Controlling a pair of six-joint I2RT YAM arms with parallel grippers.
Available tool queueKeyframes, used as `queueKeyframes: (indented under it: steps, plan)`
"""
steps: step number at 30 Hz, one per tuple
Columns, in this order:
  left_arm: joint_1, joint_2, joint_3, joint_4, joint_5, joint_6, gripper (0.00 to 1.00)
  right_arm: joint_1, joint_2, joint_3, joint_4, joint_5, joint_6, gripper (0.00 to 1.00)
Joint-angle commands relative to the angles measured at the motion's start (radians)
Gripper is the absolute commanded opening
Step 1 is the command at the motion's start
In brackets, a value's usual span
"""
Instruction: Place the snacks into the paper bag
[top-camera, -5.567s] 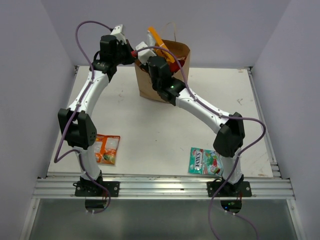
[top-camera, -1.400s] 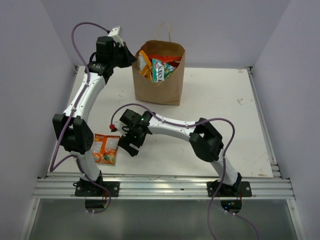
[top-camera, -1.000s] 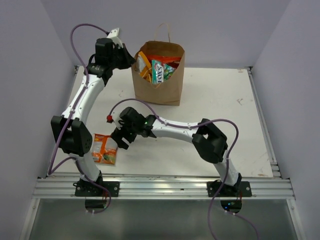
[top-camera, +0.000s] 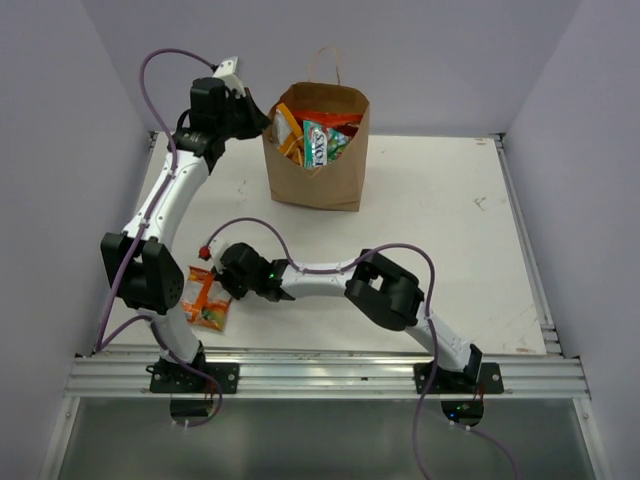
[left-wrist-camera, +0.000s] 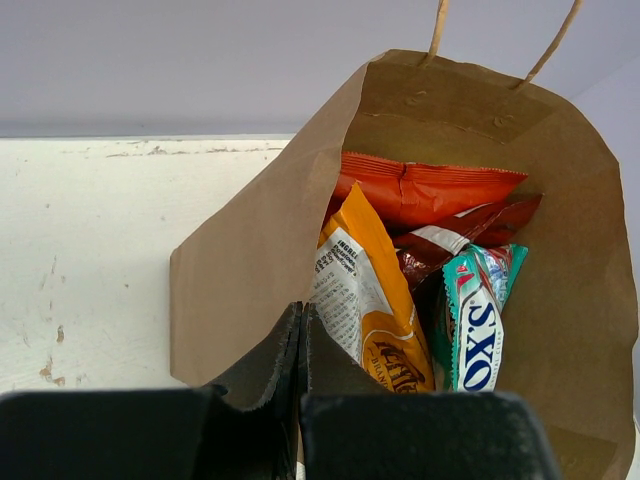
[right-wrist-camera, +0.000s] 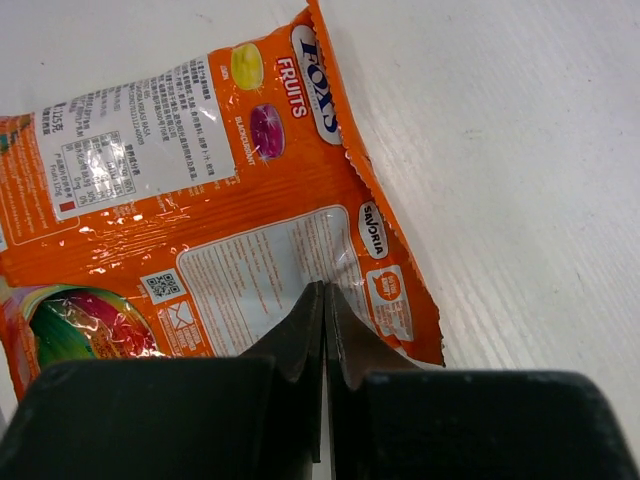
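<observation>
Orange packet flat, glossy; right tool together above; left tool pinches bag.

A robot lab cell — bare lavender walls, aluminium rail.

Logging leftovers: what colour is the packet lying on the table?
Orange packet with white label panels; it shows best in the right wrist view.
</observation>
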Motion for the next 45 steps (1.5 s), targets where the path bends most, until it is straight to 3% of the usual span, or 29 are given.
queueKeyframes:
  steps: [1, 12, 13, 15, 17, 18, 19, 20, 25, 35, 39, 42, 43, 45]
  plan:
    - [0.007, -0.048, 0.033, 0.035, 0.002, -0.007, 0.00, 0.013, 0.069, -0.067, -0.206, 0.116, -0.021, 0.00]
    - [0.007, -0.054, 0.031, 0.032, -0.007, 0.001, 0.00, 0.009, -0.029, -0.164, -0.191, 0.132, -0.047, 0.00]
    - [0.007, -0.054, 0.031, 0.032, -0.007, 0.001, 0.00, 0.009, -0.047, -0.167, -0.184, 0.127, -0.051, 0.06]
    - [0.007, -0.051, 0.031, 0.032, -0.009, 0.002, 0.00, 0.010, -0.063, -0.161, -0.195, 0.100, -0.074, 0.39]
    - [0.007, -0.049, 0.034, 0.032, -0.009, 0.002, 0.00, 0.012, -0.090, -0.161, -0.191, 0.098, -0.091, 0.54]
    - [0.007, -0.048, 0.034, 0.032, -0.010, 0.004, 0.00, 0.012, -0.098, -0.156, -0.195, 0.103, -0.112, 0.70]
    - [0.007, -0.046, 0.036, 0.030, -0.010, 0.004, 0.00, 0.012, -0.104, -0.147, -0.200, 0.116, -0.123, 0.93]
    - [0.007, -0.045, 0.037, 0.030, -0.010, 0.006, 0.00, 0.010, -0.109, -0.129, -0.203, 0.132, -0.128, 0.99]
    - [0.007, -0.033, 0.042, 0.030, -0.007, 0.004, 0.00, 0.009, -0.094, -0.051, -0.215, 0.132, -0.208, 0.99]
    - [0.007, -0.010, 0.040, 0.029, -0.007, 0.009, 0.00, -0.056, 0.075, 0.114, -0.184, -0.285, -0.042, 0.98]
    - [0.005, -0.003, 0.040, 0.029, -0.007, 0.010, 0.00, -0.089, 0.090, 0.097, -0.143, -0.348, 0.018, 0.94]
    - [0.007, 0.000, 0.039, 0.029, -0.007, 0.009, 0.00, -0.114, 0.103, 0.097, -0.123, -0.374, 0.042, 0.72]
    - [0.007, 0.000, 0.037, 0.029, -0.007, 0.010, 0.00, -0.119, 0.106, 0.103, -0.120, -0.377, 0.047, 0.55]
    - [0.007, 0.003, 0.040, 0.027, -0.009, 0.010, 0.00, -0.129, 0.121, 0.114, -0.125, -0.387, 0.056, 0.47]
